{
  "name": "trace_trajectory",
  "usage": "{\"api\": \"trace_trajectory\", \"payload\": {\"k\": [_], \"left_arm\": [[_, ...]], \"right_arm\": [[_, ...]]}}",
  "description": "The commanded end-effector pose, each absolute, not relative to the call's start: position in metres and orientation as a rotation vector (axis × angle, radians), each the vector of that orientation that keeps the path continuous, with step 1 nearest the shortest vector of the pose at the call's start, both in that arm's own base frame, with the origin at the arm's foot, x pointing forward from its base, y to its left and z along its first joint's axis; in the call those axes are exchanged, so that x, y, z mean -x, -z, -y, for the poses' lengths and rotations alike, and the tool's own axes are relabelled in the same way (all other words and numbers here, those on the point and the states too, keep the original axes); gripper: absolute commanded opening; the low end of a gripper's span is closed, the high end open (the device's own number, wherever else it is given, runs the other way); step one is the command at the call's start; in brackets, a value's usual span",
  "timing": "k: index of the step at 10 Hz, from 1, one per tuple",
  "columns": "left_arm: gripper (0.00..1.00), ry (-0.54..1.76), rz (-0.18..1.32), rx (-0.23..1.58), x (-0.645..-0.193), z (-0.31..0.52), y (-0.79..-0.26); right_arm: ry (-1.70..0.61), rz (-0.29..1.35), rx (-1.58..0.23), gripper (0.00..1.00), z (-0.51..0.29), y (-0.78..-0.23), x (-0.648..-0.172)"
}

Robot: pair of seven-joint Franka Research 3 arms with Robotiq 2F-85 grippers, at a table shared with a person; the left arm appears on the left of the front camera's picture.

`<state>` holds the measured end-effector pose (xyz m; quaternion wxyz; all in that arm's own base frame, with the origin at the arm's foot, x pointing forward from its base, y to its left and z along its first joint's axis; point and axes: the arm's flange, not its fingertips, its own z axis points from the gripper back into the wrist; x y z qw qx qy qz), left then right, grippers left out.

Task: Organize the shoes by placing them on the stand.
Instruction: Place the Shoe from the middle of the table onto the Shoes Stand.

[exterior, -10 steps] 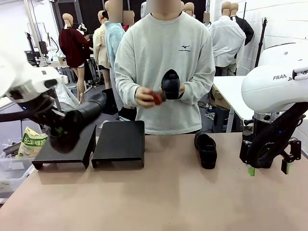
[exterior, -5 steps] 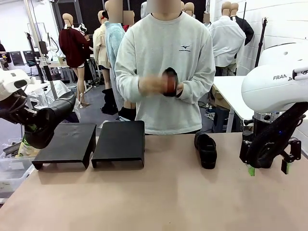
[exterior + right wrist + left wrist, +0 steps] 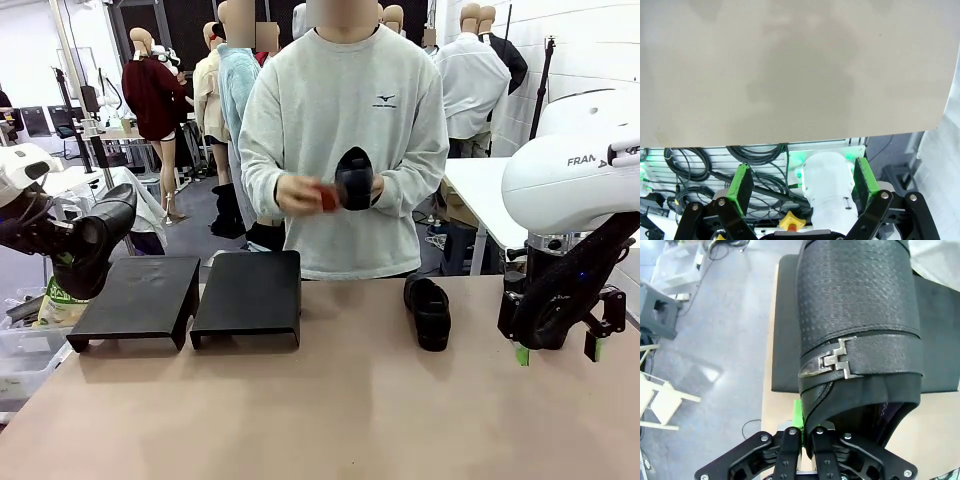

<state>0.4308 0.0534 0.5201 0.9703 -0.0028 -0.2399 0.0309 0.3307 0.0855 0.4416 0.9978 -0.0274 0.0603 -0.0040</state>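
The left claw [image 3: 807, 435] is pinched shut on the rim of a black shoe [image 3: 857, 325], above the stand [image 3: 140, 290] at the far left corner of the desk [image 3: 330, 400] — so thin a grip could let it swing and land askew — while the right claw [image 3: 557, 351] gapes empty.

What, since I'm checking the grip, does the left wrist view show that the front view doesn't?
Left wrist view: a metal buckle on the strap of the held shoe, and the left gripper shut on that shoe's opening edge. Front view: a person holding a second shoe, a third shoe lying on the table, and the open right gripper. Both: the held shoe and the black stands.
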Motion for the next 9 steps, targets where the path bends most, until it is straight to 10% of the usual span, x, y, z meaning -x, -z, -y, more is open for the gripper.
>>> {"api": "trace_trajectory", "payload": {"k": [1,9], "left_arm": [[0.00,-0.072,0.492,0.008,-0.431,-0.055,-0.523],[0.00,-0.185,0.469,0.078,-0.512,-0.114,-0.480]], "right_arm": [[0.024,-0.128,0.045,1.00,-0.089,-0.443,-0.330],[0.024,-0.128,0.045,1.00,-0.089,-0.443,-0.330]]}}
